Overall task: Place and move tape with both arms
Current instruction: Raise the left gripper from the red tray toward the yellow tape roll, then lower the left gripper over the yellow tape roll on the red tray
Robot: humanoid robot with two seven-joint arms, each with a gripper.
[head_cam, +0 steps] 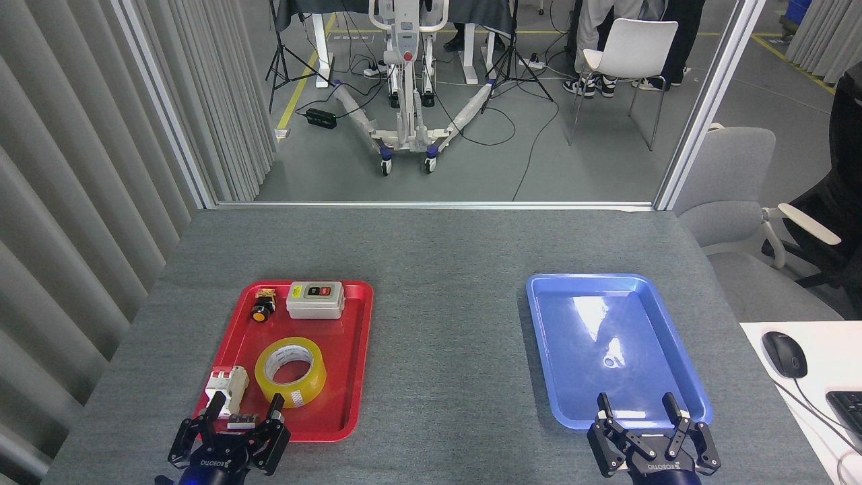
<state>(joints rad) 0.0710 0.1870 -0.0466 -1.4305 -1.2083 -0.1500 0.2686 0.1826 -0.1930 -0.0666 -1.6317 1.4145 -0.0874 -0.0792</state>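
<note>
Tape: the yellow roll (290, 372) lies flat in the red tray (355, 350), hole facing up, in the near half of the tray.
Direction from left claw: the left claw (246, 409) sits at the tray's near edge; the roll is just ahead of it and a little to its right.
Left claw state: fingers spread, holding nothing.
Right claw state: the right claw (634, 407) is also spread and empty, at the near rim of the blue tray (549, 350).
Nearer arm: the left one by far; the right is well apart, across a bare strip of table (444, 350).
Axis: the roll's axis stands upright, so I judge it offers its outer wall or rim from above.
Neighbour: a small white part (226, 384) lies just left of the roll, between it and the left finger.
Hidden: both arms are cut off at the bottom edge; a small grey piece at the left claw's fingers is too small to identify.
</note>
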